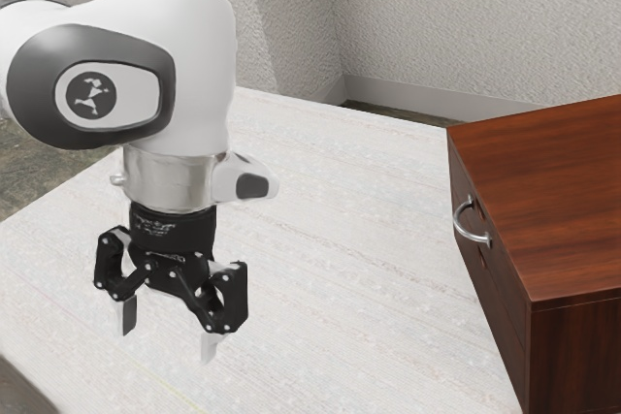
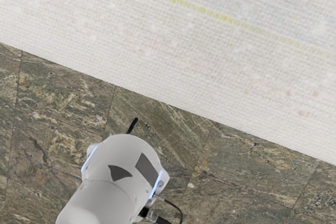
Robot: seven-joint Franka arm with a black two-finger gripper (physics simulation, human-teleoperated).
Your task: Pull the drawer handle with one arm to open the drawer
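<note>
A dark reddish-brown wooden drawer cabinet point(image 1: 553, 191) stands at the exterior view's right on the pale table point(image 1: 340, 239). Its front face carries a curved silver handle point(image 1: 470, 221), and the drawer front looks flush with the cabinet. My gripper point(image 1: 167, 331) hangs over the table at the exterior view's lower left, far from the handle. Its two fingers point downward, spread apart, with nothing between them. In the wrist view I see the pale table top point(image 2: 210, 40) under my hand and the arm's white base point(image 2: 118, 184) beyond the table's edge.
Bare table lies between my gripper and the cabinet. The table's edge runs close to my hand, with a mottled stone floor point(image 2: 47, 114) below it. Grey textured walls point(image 1: 437, 16) meet in a corner behind the table.
</note>
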